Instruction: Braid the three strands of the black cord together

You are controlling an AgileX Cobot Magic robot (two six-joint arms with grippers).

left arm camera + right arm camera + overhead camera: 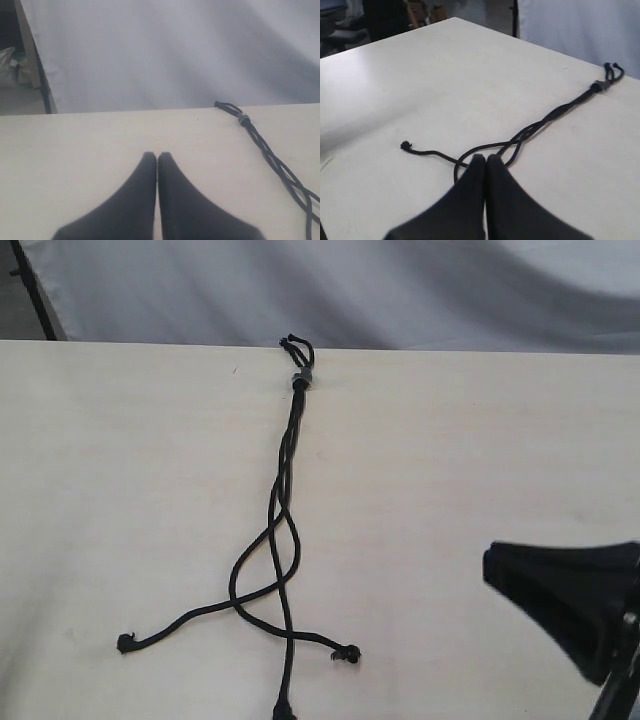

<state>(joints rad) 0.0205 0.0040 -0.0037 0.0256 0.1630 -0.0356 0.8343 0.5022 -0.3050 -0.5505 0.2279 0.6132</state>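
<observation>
Cord (283, 480), thin matte black, runs down the centre of the pale wood-grain worktop (480, 460), grey-banded knot (300, 378) at the top edge, three strands (240, 575) loosely crossed below (knotted tips (350, 653) splayed). Left end effector (157, 157) and right end effector (486, 159) are each pressed together, empty.
</observation>
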